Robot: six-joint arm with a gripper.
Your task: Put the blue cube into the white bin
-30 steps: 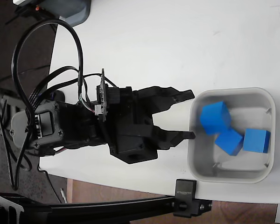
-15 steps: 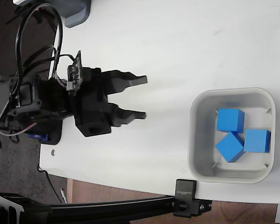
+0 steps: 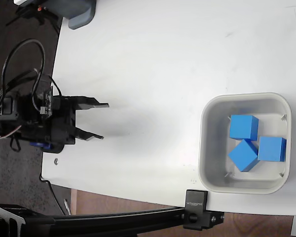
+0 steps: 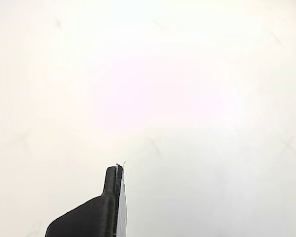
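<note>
Gripper (image 3: 104,121): stood at the left edge of the white table (image 3: 153,59) in the fixed view, jaws spread apart, holding nothing.
Blue cube (image 3: 243,127): lay inside the white bin (image 3: 205,148), with two more blue cubes (image 3: 243,155) (image 3: 272,149) close beside it.
Wrist view: one black finger (image 4: 111,197) over bare table.

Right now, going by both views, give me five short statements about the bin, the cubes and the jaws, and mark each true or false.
1. Three blue cubes lie inside the white bin. True.
2. The gripper holds a cube. False: its jaws stand open and empty.
3. The gripper hangs over the bin. False: it is at the table's left edge in the fixed view, far from the bin.
4. A cube sits on the table outside the bin. False: none shows there.
5. The wrist view shows only bare table and one finger. True.
</note>
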